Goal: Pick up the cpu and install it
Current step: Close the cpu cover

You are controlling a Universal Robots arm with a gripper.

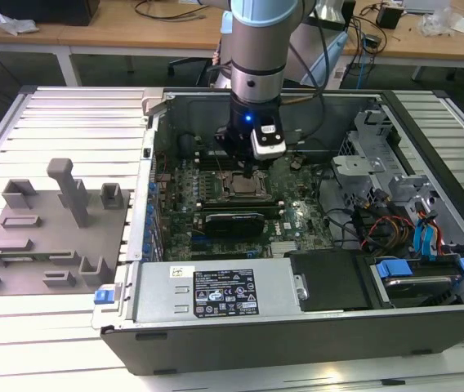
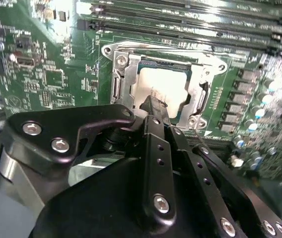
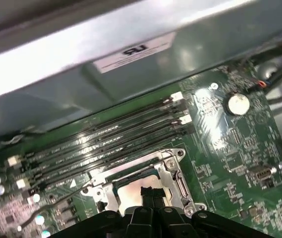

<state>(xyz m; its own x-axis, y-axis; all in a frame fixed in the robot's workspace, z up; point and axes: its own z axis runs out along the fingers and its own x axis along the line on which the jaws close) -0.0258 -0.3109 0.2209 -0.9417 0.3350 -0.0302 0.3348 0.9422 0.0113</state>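
In the socket (image 2: pixel 118 85), cpu (image 2: pixel 170 83) seated, claw (image 2: pixel 152 103) closed over it

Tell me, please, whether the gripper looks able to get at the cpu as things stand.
Probably yes: the gripper hangs close over the cpu, which lies in the metal socket frame with its top bare and nothing between them.

In both wrist views the fingers (image 2: pixel 153 114) (image 3: pixel 146 194) hide part of the cpu (image 2: pixel 167 83) (image 3: pixel 129 191) in the socket (image 2: pixel 123 74) (image 3: pixel 175 174).

Silvery cpu (image 2: pixel 167 84), green motherboard (image 2: pixel 51 74), black end effector (image 2: pixel 151 103)
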